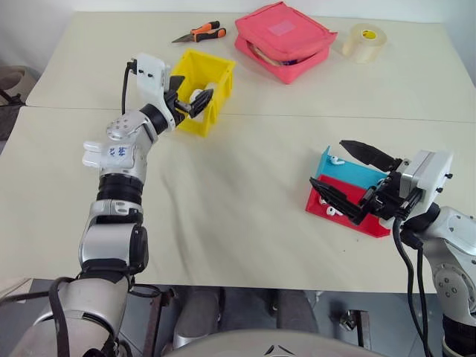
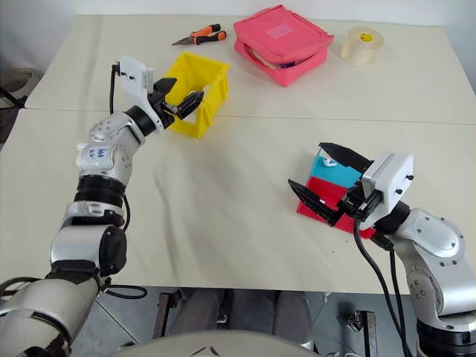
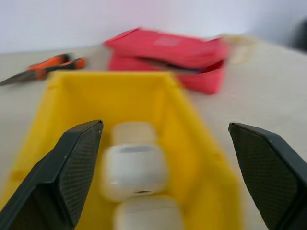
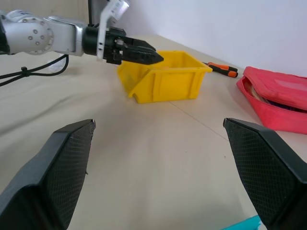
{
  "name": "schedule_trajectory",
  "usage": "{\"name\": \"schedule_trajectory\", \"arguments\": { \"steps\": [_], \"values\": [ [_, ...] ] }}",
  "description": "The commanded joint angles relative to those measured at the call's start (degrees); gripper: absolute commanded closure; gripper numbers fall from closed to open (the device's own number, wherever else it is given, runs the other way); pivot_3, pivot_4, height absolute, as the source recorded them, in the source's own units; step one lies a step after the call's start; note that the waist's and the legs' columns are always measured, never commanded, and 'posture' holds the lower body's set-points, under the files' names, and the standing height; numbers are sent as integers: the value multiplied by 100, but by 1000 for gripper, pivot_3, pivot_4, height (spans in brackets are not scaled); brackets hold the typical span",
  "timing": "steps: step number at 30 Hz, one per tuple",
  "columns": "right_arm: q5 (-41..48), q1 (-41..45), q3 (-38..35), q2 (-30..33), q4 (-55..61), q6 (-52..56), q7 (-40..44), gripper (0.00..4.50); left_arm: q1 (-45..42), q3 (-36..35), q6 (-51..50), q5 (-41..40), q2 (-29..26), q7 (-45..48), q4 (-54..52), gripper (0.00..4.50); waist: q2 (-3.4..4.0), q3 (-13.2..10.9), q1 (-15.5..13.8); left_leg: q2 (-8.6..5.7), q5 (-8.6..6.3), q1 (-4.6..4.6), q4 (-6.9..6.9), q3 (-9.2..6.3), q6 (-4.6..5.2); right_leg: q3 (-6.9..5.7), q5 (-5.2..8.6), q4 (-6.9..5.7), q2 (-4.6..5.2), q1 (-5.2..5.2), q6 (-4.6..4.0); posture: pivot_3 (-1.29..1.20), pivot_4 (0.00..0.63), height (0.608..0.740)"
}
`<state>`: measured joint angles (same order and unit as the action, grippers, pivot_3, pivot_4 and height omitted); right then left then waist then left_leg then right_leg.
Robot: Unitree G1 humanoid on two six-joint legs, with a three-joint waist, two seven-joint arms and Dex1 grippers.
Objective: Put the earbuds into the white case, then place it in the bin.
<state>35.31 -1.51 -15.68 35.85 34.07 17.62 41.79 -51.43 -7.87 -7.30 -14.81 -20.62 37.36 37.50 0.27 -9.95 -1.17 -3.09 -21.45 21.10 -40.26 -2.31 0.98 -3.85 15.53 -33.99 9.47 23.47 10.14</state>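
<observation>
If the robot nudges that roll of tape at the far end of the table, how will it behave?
The roll of tape lies flat on the table, so it would probably slide rather than roll. It looks like a stiff, hollow ring, likely light for its size. Tipped on edge, it could roll away.

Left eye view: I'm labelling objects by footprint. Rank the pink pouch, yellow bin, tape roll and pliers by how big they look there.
1. pink pouch
2. yellow bin
3. pliers and tape roll: look alike, unranked.

Silver jointed arms, black cables, black fingers (image 1: 357,152) (blue marking, seemingly).
</observation>
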Motion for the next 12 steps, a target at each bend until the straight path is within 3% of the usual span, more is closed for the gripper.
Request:
{"name": "schedule_trajectory", "arguments": {
  "steps": [1, 8, 12],
  "values": [
    [72, -9, -116, 180, 53, -11, 165, 0, 815, 113, 437, -354, -662, 1620, -1246, 32, 1, 0, 87, 3, 0, -3, 8, -3, 0, 0, 0, 1, 0, 4, 0, 0, 150, 740],
    [126, -40, -252, 501, -346, -13, 666, 0, 2231, 248, 870, -214, -1486, 2587, -2357, 32, 1, 0, 116, 10, 0, -11, 0, -22, -1, 1, 0, -5, 0, -2, -2, 0, 150, 740],
    [-1, -61, -276, 695, -652, -134, 972, 0, 2786, 293, 933, -311, -1519, 2579, -2854, 32, 1, 1, 83, 10, 0, -16, 4, -23, 0, 9, -1, -3, 1, -3, -4, 0, 150, 740]
  ]
}}
